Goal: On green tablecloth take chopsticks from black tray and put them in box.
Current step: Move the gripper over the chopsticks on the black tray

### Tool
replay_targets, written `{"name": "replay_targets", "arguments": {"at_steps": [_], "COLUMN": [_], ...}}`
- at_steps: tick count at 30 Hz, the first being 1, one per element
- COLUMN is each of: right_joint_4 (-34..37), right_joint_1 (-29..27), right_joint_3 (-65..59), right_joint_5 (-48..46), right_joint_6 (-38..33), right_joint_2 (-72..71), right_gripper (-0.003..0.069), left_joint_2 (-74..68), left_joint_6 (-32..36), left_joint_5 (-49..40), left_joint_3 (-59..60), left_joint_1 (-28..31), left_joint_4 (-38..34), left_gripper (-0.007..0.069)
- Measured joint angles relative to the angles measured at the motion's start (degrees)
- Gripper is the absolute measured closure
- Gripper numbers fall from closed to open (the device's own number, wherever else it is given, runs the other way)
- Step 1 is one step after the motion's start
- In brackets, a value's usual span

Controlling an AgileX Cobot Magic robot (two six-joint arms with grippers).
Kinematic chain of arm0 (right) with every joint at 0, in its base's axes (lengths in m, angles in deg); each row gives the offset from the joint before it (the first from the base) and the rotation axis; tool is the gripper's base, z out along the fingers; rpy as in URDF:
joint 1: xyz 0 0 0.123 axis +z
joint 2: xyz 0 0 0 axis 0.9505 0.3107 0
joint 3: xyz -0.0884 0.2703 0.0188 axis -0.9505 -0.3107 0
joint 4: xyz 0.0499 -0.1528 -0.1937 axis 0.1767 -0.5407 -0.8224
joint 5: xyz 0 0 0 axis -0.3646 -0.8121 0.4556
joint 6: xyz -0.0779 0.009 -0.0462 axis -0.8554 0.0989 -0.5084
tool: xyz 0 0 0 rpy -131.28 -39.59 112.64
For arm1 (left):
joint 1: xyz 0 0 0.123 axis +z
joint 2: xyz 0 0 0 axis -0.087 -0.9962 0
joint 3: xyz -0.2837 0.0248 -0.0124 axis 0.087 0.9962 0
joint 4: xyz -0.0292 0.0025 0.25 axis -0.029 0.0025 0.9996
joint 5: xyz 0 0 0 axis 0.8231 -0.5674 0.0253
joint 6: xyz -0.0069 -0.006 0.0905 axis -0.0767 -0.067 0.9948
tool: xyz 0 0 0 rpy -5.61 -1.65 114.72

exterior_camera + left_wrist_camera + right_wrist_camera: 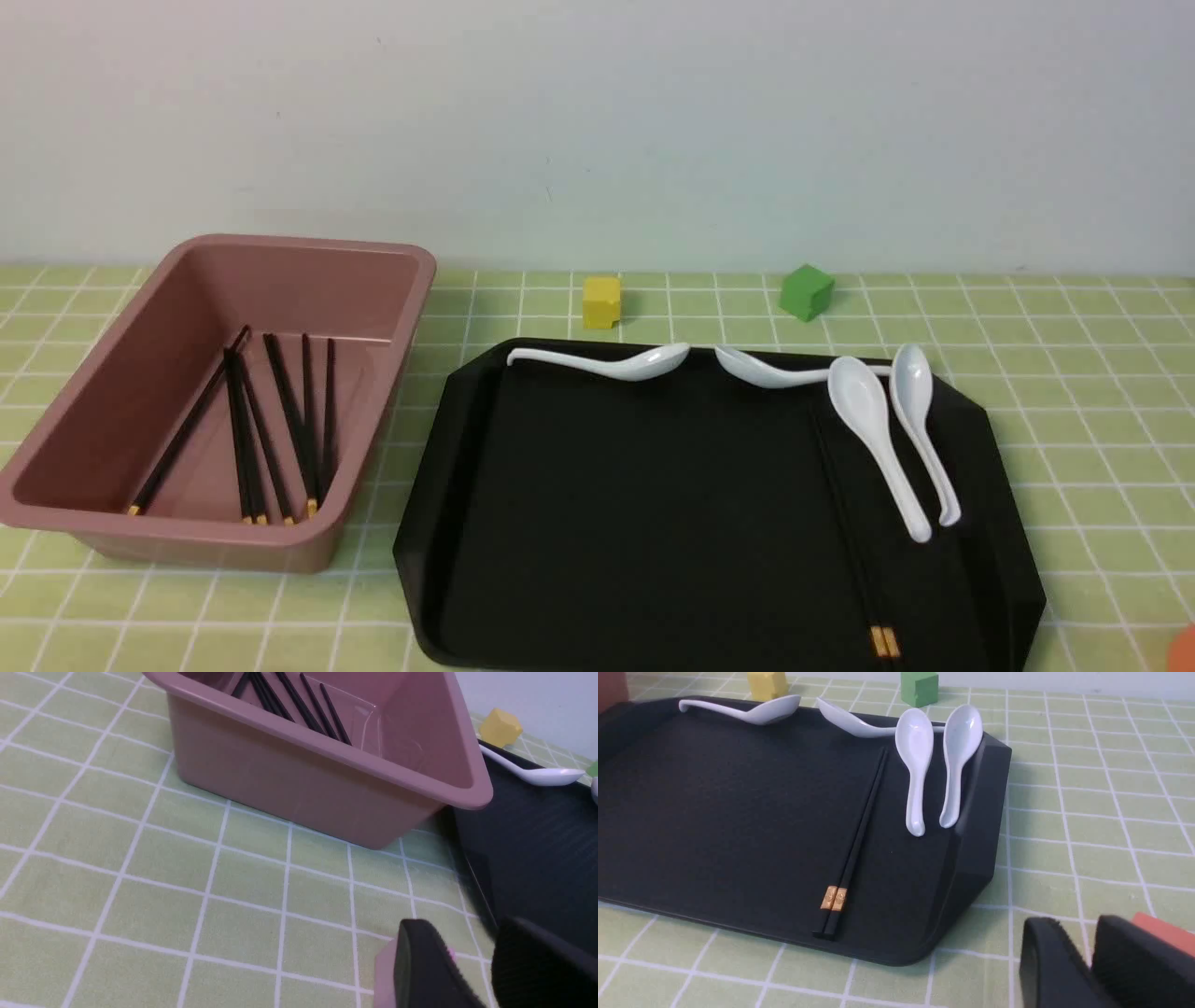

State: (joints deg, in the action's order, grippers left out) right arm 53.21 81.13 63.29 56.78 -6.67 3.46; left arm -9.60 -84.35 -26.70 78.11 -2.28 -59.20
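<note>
From my end the green tablecloth (pixel 1074 392) covered the whole lower frame, with the black tray (pixel 653 504) lower centre and the box (pixel 121 392) at left holding several chopsticks (pixel 316 467). Another pair of chopsticks (pixel 857 840) lay on the tray's right side. The left gripper (pixel 467 938) and right gripper (pixel 1085 942) both sat slightly spread, pinching nothing.

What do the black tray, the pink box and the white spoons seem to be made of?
Black tray: likely plastic, finely textured matte floor, moulded rim. Pink box: likely plastic, smooth satin walls, rolled rim, rounded corners. White spoons: glossy, bright highlights; ceramic or melamine, cannot tell which.
</note>
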Motion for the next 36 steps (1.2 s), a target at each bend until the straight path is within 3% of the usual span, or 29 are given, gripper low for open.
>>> {"name": "replay_targets", "arguments": {"at_steps": [36], "right_joint_4": [-2.01], "right_joint_1": [0.0], "right_joint_3": [0.0], "right_joint_5": [0.0], "right_joint_6": [0.0], "right_joint_2": [0.0], "right_gripper": [0.0447], "left_joint_2": [0.0], "left_joint_6": [0.0], "left_joint_5": [0.0], "left_joint_3": [0.0], "left_joint_1": [0.0], "left_joint_4": [-0.04], "left_gripper": [0.0385]}}
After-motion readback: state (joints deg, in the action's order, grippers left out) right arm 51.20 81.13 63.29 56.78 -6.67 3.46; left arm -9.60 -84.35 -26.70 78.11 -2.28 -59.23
